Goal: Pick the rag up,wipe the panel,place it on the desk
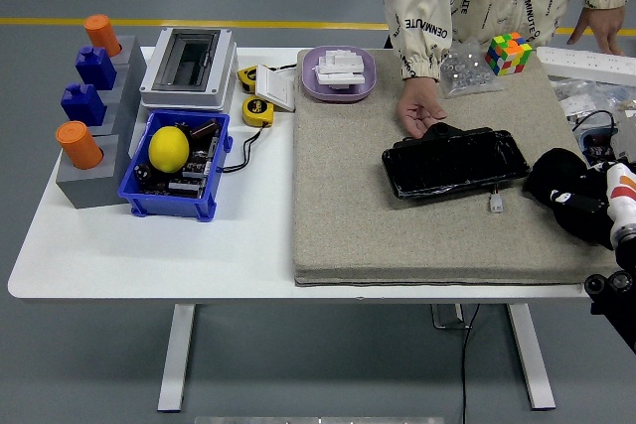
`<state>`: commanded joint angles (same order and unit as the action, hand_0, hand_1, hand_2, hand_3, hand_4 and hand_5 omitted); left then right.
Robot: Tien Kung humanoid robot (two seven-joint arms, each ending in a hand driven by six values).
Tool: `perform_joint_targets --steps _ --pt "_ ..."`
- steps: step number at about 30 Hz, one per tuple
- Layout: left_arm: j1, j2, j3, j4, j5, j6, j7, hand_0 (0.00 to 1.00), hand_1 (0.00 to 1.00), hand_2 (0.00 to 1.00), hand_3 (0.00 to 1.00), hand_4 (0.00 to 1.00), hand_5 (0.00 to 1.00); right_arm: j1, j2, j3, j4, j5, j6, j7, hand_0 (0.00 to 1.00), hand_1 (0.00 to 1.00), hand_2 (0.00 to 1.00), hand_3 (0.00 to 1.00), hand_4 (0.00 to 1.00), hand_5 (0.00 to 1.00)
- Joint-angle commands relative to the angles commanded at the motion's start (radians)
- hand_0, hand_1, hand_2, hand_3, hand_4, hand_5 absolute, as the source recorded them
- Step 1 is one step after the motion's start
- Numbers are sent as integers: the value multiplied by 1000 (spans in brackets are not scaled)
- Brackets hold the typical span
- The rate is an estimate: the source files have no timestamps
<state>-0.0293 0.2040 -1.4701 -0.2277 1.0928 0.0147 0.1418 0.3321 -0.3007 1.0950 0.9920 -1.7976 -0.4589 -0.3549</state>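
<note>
Right hand low at right edge

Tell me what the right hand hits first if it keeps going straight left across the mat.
Most likely the black panel: the right hand points leftward at its right end. Its height above the mat is unclear.

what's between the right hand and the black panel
In the head view, only bare grey mat and a small white connector lie between the right hand and the black panel.
</note>
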Motion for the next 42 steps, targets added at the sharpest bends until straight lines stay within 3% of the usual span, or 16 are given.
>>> perform_joint_targets --steps 5,6,11,12,23,24,29,30,42 --pt "-1 0 -2 0 1 0 0 608 641 655 562 629 442 0 -1 6 -1 1 5 4 730 686 761 731 998 476" --pt "-1 0 -2 0 1 0 0 608 641 655 561 629 443 -1 -1 6 -1 1 7 4 764 721 788 779 998 490" --pt "-2 0 -4 0 1 0 0 608 641 655 561 629 443 -1 -2 9 -1 1 21 3 764 721 788 779 998 490" --pt "-1 -1 -4 0 1 0 0 608 641 655 562 629 442 -1 -2 9 -1 1 23 4 782 737 809 825 998 506" --pt "-3 -3 -7 0 2 0 0 609 641 655 563 628 442 0 -3 13 -2 2 47 13 804 761 833 848 998 517" --pt "-3 -3 -7 0 2 0 0 608 641 655 562 628 442 0 -3 13 -2 1 49 14 843 797 877 886 998 564" --pt "-3 -3 -8 0 2 0 0 608 641 655 562 628 442 0 -4 17 -1 -3 53 23 843 797 877 886 998 564" --pt "-2 -3 -8 0 3 0 0 607 641 655 562 629 443 0 -4 18 -1 -4 56 24 884 836 905 930 998 605" --pt "0 -3 -7 0 2 0 0 607 641 656 562 628 441 -6 -12 39 20 -24 70 20 899 849 921 943 998 610"
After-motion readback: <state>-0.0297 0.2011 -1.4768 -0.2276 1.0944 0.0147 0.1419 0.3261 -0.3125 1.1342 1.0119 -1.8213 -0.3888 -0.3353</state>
